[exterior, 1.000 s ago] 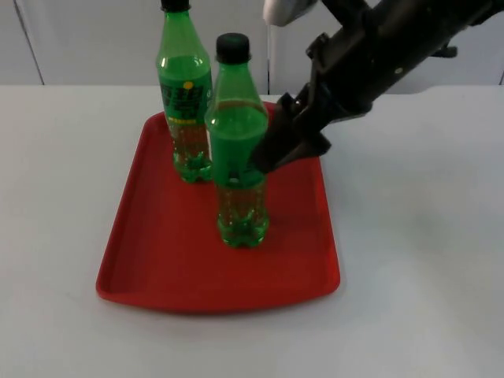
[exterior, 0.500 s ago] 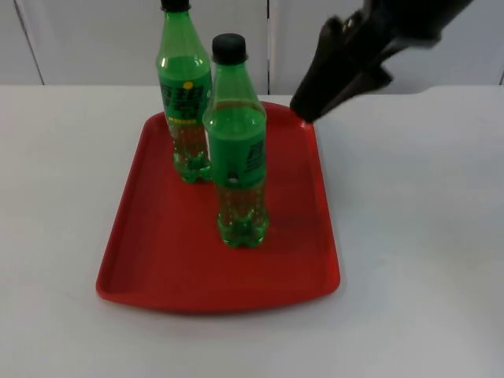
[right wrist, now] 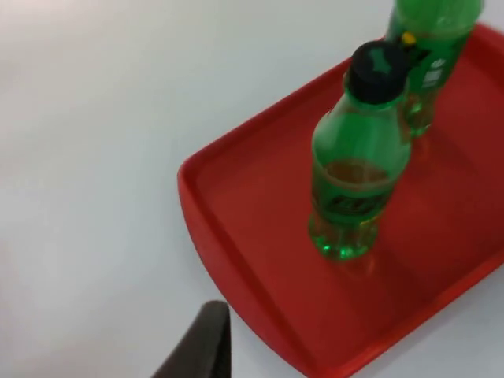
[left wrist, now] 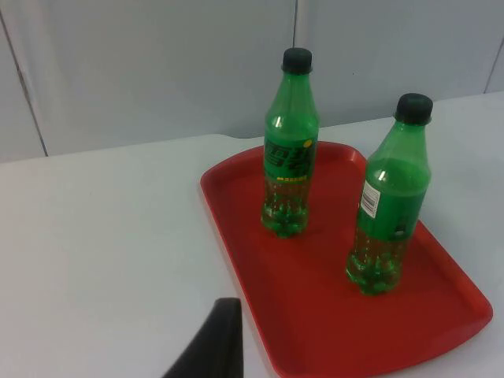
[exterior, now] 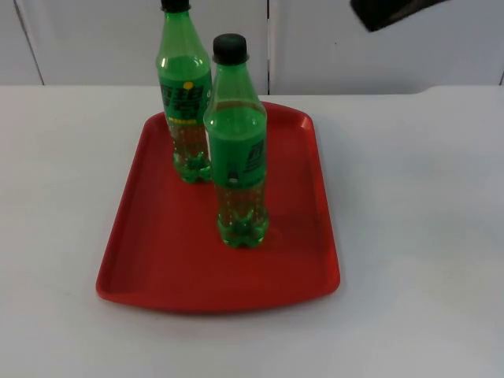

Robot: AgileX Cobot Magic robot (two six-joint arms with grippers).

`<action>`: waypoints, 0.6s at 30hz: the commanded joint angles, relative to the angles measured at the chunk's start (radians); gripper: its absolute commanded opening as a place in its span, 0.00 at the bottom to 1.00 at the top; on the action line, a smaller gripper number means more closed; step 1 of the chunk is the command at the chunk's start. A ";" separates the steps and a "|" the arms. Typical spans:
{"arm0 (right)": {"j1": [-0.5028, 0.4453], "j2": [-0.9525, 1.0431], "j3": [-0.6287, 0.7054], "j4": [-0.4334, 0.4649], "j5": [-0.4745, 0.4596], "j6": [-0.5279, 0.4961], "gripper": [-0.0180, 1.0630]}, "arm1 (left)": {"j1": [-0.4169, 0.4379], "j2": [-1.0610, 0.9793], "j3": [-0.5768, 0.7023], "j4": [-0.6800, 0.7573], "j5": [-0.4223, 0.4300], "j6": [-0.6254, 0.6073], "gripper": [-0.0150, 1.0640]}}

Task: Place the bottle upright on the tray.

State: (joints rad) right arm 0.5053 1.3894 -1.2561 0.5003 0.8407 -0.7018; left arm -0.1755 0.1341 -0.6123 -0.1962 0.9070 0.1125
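Observation:
Two green bottles with black caps stand upright on a red tray (exterior: 157,268). The front bottle (exterior: 236,157) is near the tray's middle, and the rear bottle (exterior: 185,102) is at its far left corner. Nothing touches either one. My right gripper (exterior: 386,12) is high at the back right, well clear of the tray. Its wrist view looks down on the front bottle (right wrist: 358,165), the rear bottle (right wrist: 429,55) and the tray (right wrist: 244,228). My left gripper (left wrist: 216,346) waits off the tray's left side, facing the tray (left wrist: 315,315), the rear bottle (left wrist: 288,150) and the front bottle (left wrist: 387,205).
The white table (exterior: 417,236) runs open to the right, left and front of the tray. A grey partition wall (exterior: 94,39) closes the back, just behind the rear bottle.
My right gripper has pulled away from the front bottle, rising toward the back right. The front bottle stays standing on the tray. The left arm has not moved.

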 commanded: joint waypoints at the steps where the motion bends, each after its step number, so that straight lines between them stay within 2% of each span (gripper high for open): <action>1: 0.003 -0.054 0.040 0.001 -0.037 0.022 0.99 | 0.002 -0.003 0.003 0.003 -0.004 -0.006 0.94; 18: 0.003 -0.481 0.352 -0.001 -0.083 0.066 0.99 | 0.002 -0.003 0.003 0.003 -0.004 -0.006 0.94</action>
State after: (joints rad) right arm 0.5053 0.9323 -0.9168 0.5003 0.7674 -0.6391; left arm -0.1755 0.1341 -0.6123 -0.1962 0.9070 0.1125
